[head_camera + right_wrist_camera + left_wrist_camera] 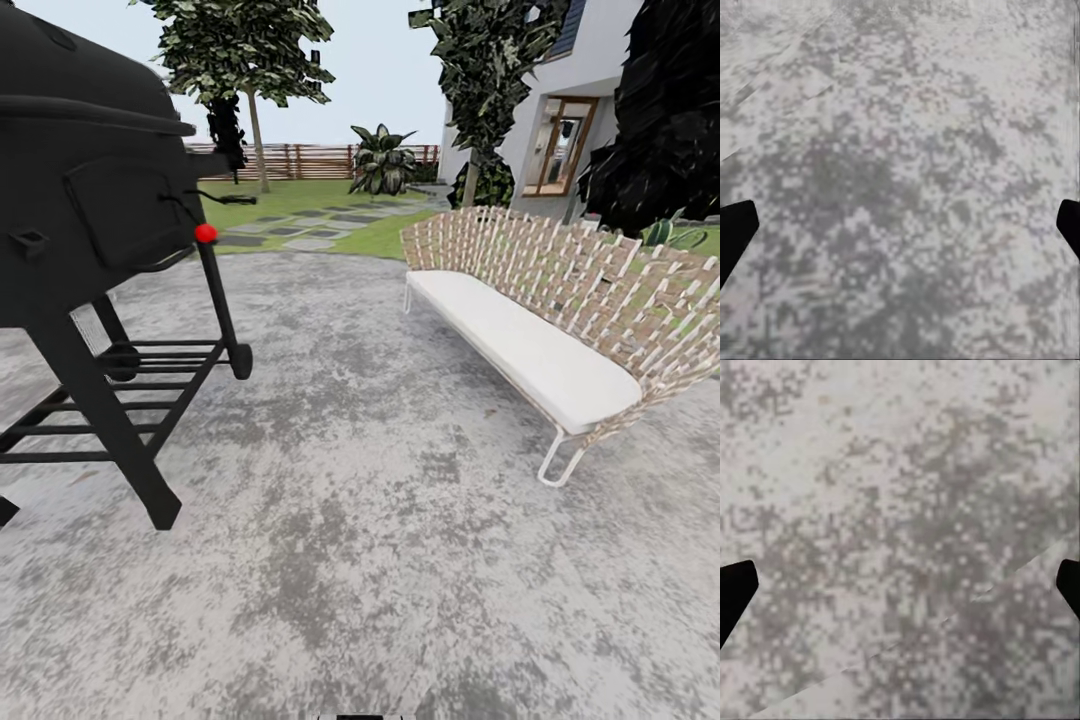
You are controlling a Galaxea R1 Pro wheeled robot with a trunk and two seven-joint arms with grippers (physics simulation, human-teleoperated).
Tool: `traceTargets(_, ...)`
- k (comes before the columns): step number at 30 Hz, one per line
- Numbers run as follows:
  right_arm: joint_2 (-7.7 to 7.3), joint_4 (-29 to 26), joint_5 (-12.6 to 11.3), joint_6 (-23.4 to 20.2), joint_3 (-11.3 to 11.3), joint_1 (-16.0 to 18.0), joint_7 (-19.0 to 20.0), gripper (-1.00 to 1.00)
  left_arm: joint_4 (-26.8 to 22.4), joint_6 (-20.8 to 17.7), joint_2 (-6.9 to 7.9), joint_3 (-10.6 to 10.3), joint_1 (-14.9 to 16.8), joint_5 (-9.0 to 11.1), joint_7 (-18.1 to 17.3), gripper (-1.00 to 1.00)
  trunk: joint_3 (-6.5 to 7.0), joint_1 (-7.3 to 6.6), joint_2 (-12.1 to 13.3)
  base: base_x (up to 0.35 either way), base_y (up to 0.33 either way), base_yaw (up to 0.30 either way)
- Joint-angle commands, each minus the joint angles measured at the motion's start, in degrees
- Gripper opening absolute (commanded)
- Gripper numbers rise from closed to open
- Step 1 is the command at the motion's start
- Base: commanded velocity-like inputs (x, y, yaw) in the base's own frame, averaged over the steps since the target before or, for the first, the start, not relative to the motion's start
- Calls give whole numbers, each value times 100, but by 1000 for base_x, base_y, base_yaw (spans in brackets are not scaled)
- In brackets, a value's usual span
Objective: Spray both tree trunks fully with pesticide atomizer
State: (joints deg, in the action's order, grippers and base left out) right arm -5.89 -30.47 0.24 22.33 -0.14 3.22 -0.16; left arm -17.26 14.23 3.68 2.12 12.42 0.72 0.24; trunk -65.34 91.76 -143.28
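The pesticide atomizer is out of view. Beyond the patio lies the garden lawn (300, 195), the floor of grass. Two trees stand far off: one (245, 50) with a pale trunk (259, 145) at the back left, another (485, 60) with its trunk (470, 183) near the house. My left gripper (900, 592) hangs open over speckled grey concrete, its dark fingertips (735, 592) wide apart with nothing between them. My right gripper (900, 232) is likewise open above the concrete, its fingertips (733, 232) at the frame's edges.
A black barbecue grill (90, 200) on legs stands close at the left. A woven bench (560, 310) with a white cushion stands at the right. Grey stepping stones (300, 228) cross the grass toward a brown slat fence (310, 160). A black-leaved tree (670, 110) and a house (560, 130) are at the right.
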Motion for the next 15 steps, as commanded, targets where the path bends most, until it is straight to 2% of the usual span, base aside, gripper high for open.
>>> traceTargets(1,0,6,3,18,-2,3,-5,100,3,18,0,11,2,7,2,100,-4,2,-1,282,-208,0)
traceTargets(9,0,6,3,25,-4,3,-10,100,3,18,1,14,0,7,2,100,21,2,-1,282,-207,0)
traceTargets(15,0,6,3,26,3,3,-11,100,3,18,1,16,2,7,2,100,73,2,-1,312,-119,0)
